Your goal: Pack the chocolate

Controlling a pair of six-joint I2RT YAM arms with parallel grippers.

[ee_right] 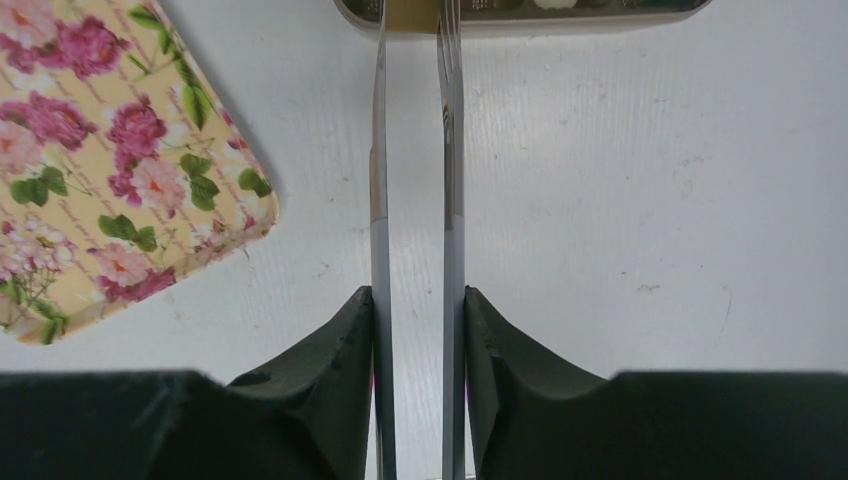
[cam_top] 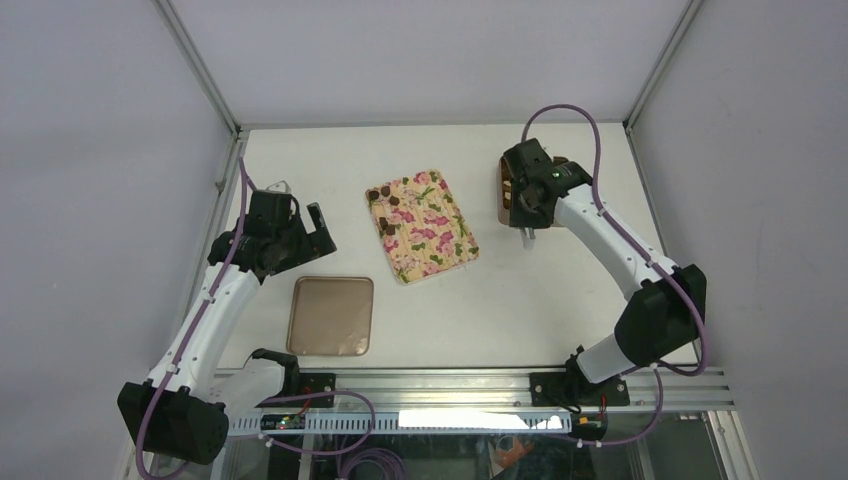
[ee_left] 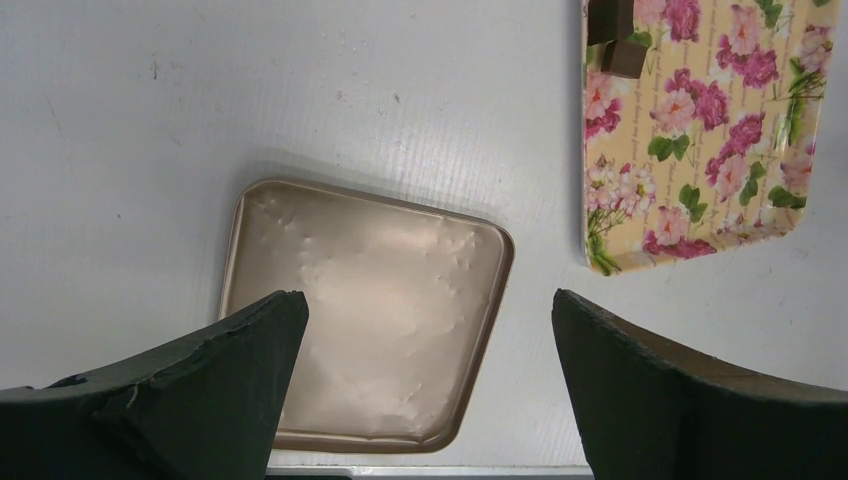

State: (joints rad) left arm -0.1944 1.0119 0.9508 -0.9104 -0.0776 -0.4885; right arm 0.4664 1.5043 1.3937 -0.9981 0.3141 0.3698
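Several dark-brown chocolate pieces [cam_top: 381, 207] lie at the far-left corner of a floral tray [cam_top: 430, 235]; the left wrist view catches two of them [ee_left: 612, 40] on the tray [ee_left: 700, 150]. My right gripper [ee_right: 418, 295] is shut on a pair of metal tongs [ee_right: 382, 150], whose tips reach the rim of the brown box [ee_right: 560, 12]. From above, the right gripper [cam_top: 530, 195] hides most of the box [cam_top: 503, 190]. Whether the tong tips hold a piece I cannot tell. My left gripper [ee_left: 425, 295] hangs open over the flat tan lid [ee_left: 370, 310].
The lid [cam_top: 331, 316] lies near the table's front edge, left of centre, with the left gripper [cam_top: 303, 215] above its far side. Metal frame posts and grey walls close in the table on the left, right and back.
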